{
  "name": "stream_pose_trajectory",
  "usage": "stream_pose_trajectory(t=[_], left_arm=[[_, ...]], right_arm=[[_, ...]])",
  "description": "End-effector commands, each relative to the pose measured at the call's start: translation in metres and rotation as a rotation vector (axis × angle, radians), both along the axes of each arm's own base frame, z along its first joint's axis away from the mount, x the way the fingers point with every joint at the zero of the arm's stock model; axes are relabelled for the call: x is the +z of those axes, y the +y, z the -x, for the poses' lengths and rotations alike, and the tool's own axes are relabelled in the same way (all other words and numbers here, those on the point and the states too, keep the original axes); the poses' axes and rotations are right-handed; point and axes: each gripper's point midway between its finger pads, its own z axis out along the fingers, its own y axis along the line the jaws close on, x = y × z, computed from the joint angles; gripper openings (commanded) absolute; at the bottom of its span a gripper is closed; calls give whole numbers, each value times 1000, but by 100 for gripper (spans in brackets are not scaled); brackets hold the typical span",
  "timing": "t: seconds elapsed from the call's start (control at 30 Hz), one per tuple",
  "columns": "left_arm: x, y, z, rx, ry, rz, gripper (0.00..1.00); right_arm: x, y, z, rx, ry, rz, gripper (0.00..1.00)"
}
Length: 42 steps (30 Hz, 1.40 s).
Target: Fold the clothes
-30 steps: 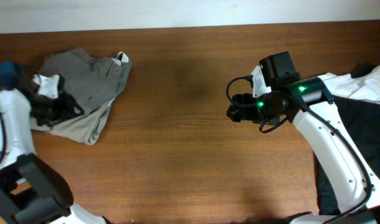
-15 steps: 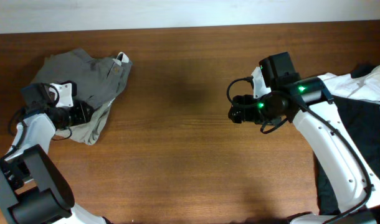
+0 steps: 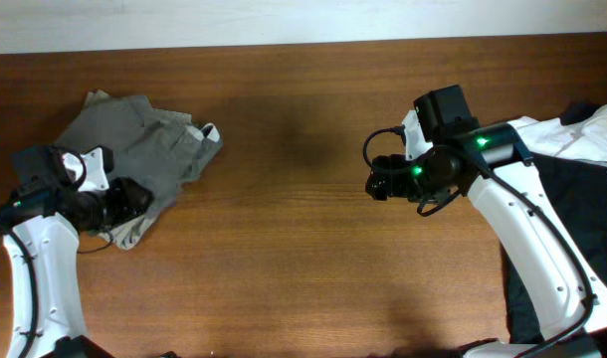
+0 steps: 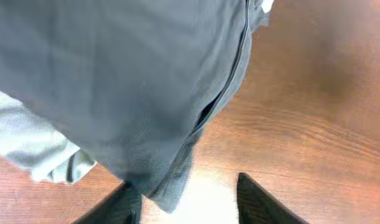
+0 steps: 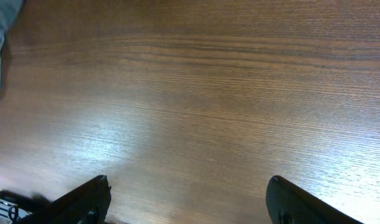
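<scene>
A crumpled grey garment [image 3: 134, 139] with a white tag lies at the far left of the table. My left gripper [image 3: 132, 196] sits over its lower left part. In the left wrist view the grey cloth [image 4: 115, 81] fills the upper left, and its hem hangs down against the left finger. The left gripper's fingers [image 4: 187, 199] stand apart with a corner of the grey cloth between them. My right gripper [image 3: 375, 179] is open and empty over bare wood right of centre, and only table shows between its fingers in the right wrist view [image 5: 187, 199].
A pile of white and black clothes [image 3: 582, 139] lies at the right edge, under and beside the right arm. The wooden table [image 3: 284, 249] runs between the two arms. A pale wall borders the far edge.
The left arm has swung down and toward the front. The grey garment has shifted right and toward the front and spread out. The right arm has not moved.
</scene>
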Motion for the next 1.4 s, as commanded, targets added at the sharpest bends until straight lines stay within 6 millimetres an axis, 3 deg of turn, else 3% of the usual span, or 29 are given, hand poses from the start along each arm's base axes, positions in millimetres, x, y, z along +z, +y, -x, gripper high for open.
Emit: stream_pose_trajectory(t=[0.0, 0.03, 0.1, 0.17, 0.2, 0.23, 0.27, 0.33, 0.37, 0.4, 0.47, 0.5, 0.6, 0.63, 0.73, 0.8, 0.87, 0.93, 0.97, 1.03, 1.1, 1.13, 1.2, 1.23, 1.27, 1.3, 1.37], left_arm=[[11, 3, 3, 18, -8, -3, 54], [28, 4, 1, 25, -35, 7, 55], [67, 26, -5, 72, -113, -71, 58], [86, 71, -14, 179, -172, -230, 58], [86, 90, -19, 261, -190, -225, 58], [85, 96, -25, 276, -209, -206, 54], [80, 99, -39, 260, -244, -165, 36], [53, 96, -66, 180, -257, -84, 10], [8, 96, -82, 85, -207, -75, 2], [-29, 104, -87, 81, -143, -79, 0], [-75, 120, -96, 100, -90, -94, 0], [-107, 136, -100, 125, -63, -124, 0], [-150, 165, -94, 182, -16, -163, 6], [-151, 171, -92, 196, -16, -171, 9], [-111, 175, -106, 185, -126, -122, 13], [-40, 171, -115, 163, -235, -135, 17], [15, 149, -113, 87, -316, -178, 19], [37, 113, -107, -76, -329, -235, 20], [33, 88, -104, -202, -306, -264, 21], [11, 71, -107, -309, -241, -339, 18], [-22, 74, -120, -364, -186, -421, 4], [-40, 75, -127, -407, -181, -431, 2], [-86, 75, -130, -422, -124, -378, 1], [-125, 73, -126, -432, -61, -331, 2], [-139, 72, -125, -435, -43, -319, 4], [-168, 77, -124, -397, 3, -308, 4], [-209, 112, -127, -36, 107, -318, 2]], right_arm=[[2, 2, -2, 15, -14, 2, 84], [2, 1, -2, 21, -18, 7, 84], [2, -1, -3, 16, -21, 21, 84], [1, -2, -3, 15, -22, 25, 84], [1, -2, -3, 15, -21, 25, 84], [1, -2, -3, 15, -21, 24, 84], [2, -2, -3, 15, -22, 24, 84], [2, -2, -3, 15, -22, 24, 84], [1, -2, -3, 15, -22, 24, 84], [1, -2, -3, 15, -21, 24, 84], [1, -2, -1, 15, -12, 26, 84], [0, -3, 0, 15, -7, 27, 84], [-1, -3, 4, 15, 9, 31, 84], [-1, -4, 5, 15, 15, 33, 84], [-1, -4, 6, 15, 18, 34, 84], [-1, -4, 6, 15, 18, 34, 84], [-1, -4, 6, 15, 17, 34, 84], [-1, -4, 5, 15, 14, 33, 84], [-1, -4, 5, 15, 14, 33, 84], [-1, -4, 5, 15, 15, 33, 84], [-1, -4, 7, 15, 22, 35, 84], [-2, -4, 8, 15, 24, 35, 84], [-2, -4, 8, 15, 26, 35, 84], [-2, -4, 8, 15, 25, 36, 84], [-1, -4, 7, 15, 22, 35, 84], [-1, -4, 6, 15, 19, 34, 84], [-1, -4, 6, 12, 19, 34, 84]])
